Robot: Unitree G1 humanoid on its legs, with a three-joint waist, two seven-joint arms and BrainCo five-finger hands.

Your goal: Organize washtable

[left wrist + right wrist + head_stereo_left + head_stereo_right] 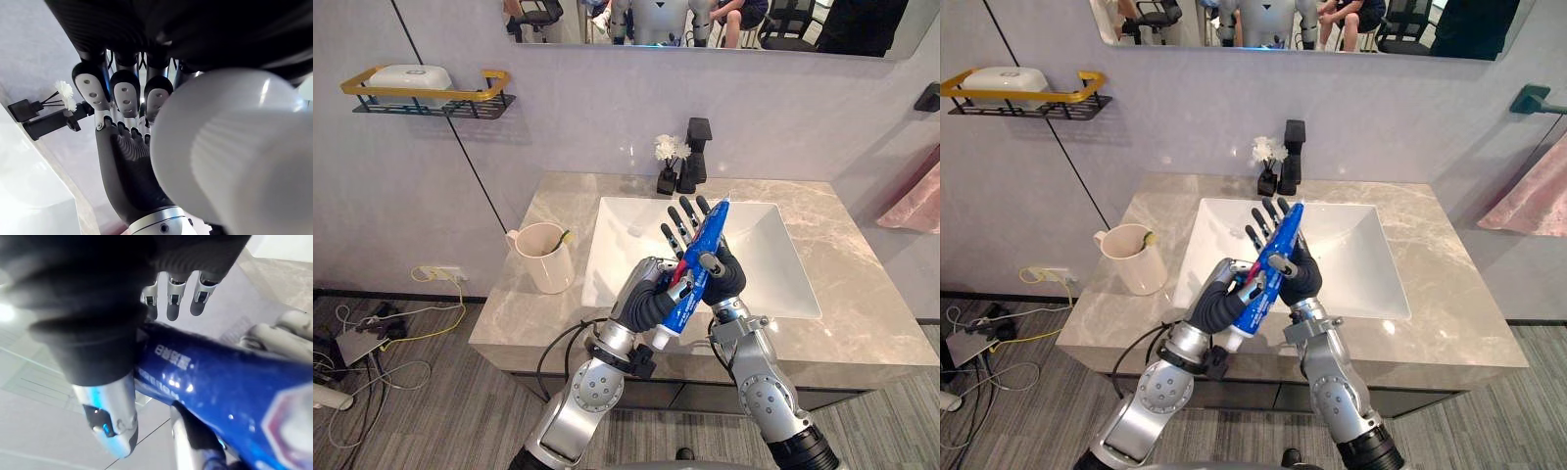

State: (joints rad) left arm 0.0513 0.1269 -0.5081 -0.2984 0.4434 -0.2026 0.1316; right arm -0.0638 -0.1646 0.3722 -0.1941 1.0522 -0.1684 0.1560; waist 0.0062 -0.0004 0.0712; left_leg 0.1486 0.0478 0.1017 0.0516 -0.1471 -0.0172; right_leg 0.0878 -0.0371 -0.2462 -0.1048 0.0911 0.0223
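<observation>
A blue toothpaste tube (688, 302) with a white cap (234, 156) is held slanted over the front edge of the white sink (626, 230). My left hand (651, 294) has its fingers curled round the tube's lower half, near the cap. Behind the tube is my right hand (726, 276), whose fingers (683, 220) point forward toward the back of the sink while its thumb lies across the tube's front and presses it to the palm. In the right wrist view the tube (220, 382) crosses under that hand. A beige cup (544, 258) with a toothbrush in it stands on the counter left of the sink.
A marble counter (862, 294) surrounds the sink. At the back stand a black tap (696, 155) and a small black vase of white flowers (668, 168). A wall shelf (426, 96) holds a white box. A pink towel (915, 201) hangs at the right.
</observation>
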